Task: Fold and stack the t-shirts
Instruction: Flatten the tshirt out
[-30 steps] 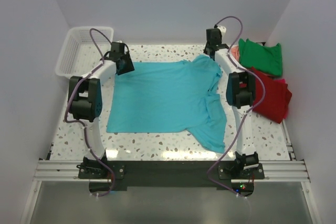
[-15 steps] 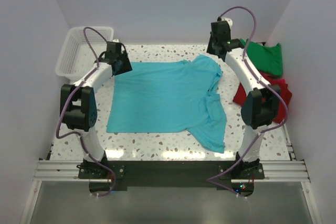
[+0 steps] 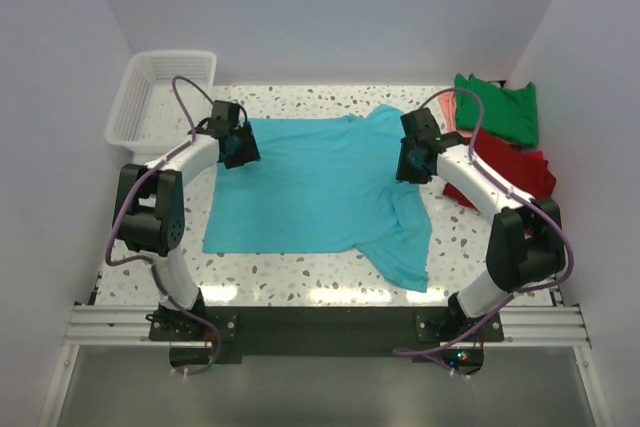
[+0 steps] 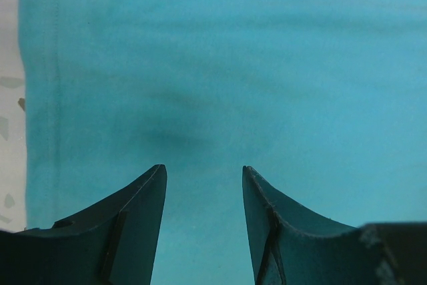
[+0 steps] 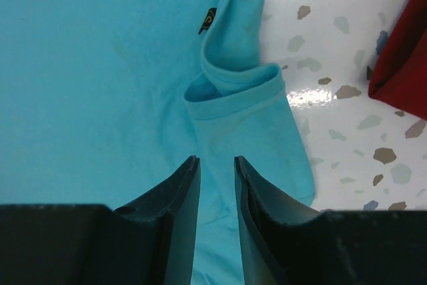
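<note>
Top view: speckled white terrazzo counter (image 3: pixel 300 269) boxed in by plain pale walls (image 3: pixel 330 7), with a white lattice basket (image 3: pixel 160 87) at the far left corner. The turquoise t-shirt (image 3: pixel 310 187) lies spread mostly flat in the middle, its right side rumpled. The green shirt (image 3: pixel 500 107) and red shirt (image 3: pixel 515 165) are piled at the right edge. The left gripper (image 3: pixel 238 142) sits over the shirt's far left corner and the right gripper (image 3: pixel 410 157) over its right side. Left wrist: jaws fairly wide, nothing between them, smooth fabric and a stitched hem below. Right wrist: jaws only narrowly apart, gripping nothing, above a folded sleeve. There's a small dark neck tag (image 5: pixel 207 21) with a yellowish mark, unreadable.
</note>
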